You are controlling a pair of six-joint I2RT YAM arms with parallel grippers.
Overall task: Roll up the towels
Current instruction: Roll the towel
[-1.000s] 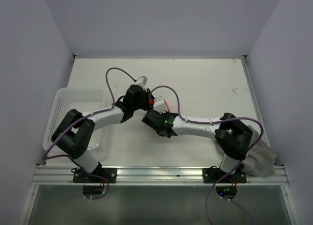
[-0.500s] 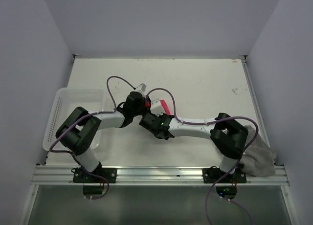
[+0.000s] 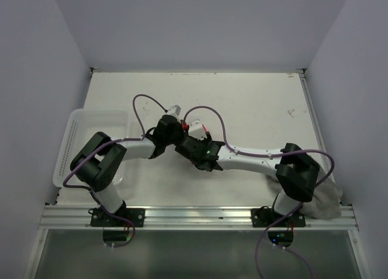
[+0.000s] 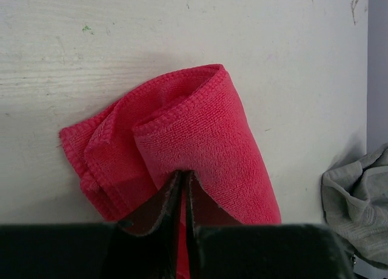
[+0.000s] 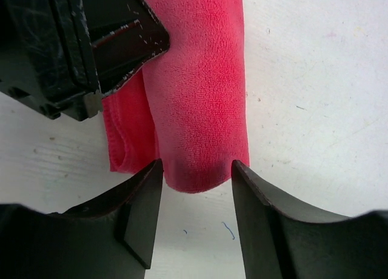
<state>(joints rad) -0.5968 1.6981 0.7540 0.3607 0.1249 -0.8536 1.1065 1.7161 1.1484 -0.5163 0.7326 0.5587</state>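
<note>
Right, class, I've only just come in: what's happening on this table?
Both arms meet mid-table over the pink towel, which is loosely rolled but not yet a tidy roll. The left gripper is shut on a fold of it. The right gripper is open, its jaws either side of the roll's near end without pinching it. The grey towel lies crumpled by the right arm's base, untouched. A basket sits at the left.

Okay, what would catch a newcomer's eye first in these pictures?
The pink-red towel, partly rolled mid-scene, stands out: the left gripper is pinched shut on it, the right gripper open around its end. A grey towel lies crumpled at the table's near right corner.
</note>
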